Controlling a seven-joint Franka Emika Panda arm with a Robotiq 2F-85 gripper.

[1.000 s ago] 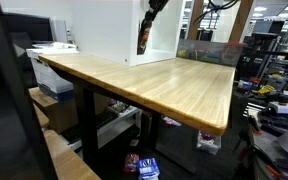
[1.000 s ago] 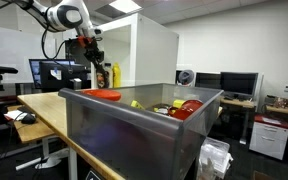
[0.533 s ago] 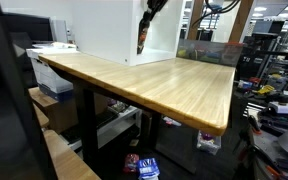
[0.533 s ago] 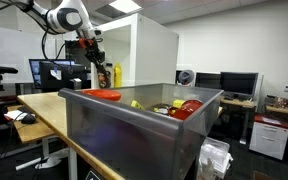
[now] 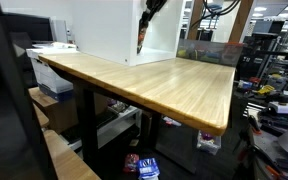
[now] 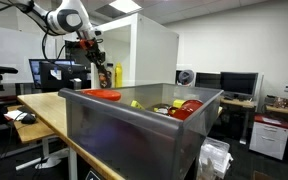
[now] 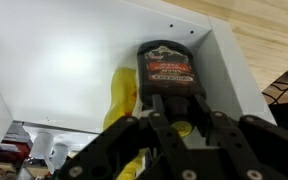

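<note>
A yellow bottle (image 7: 122,95) is seen just beside the dark sauce bottle (image 7: 166,68), which is clamped by the gripper (image 7: 179,128) inside the white box (image 7: 54,60) at the counter's (image 5: 154,85) far edge. In both exterior views the sauce bottle is shown upright, cap upward. Its label is shown most clearly in the wrist view.

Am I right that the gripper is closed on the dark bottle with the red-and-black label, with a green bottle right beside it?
Not quite: the colour is wrong. In the wrist view the gripper is closed on the dark bottle with the red-and-black label, with a yellow plastic bottle, not a green one, right beside it.
</note>
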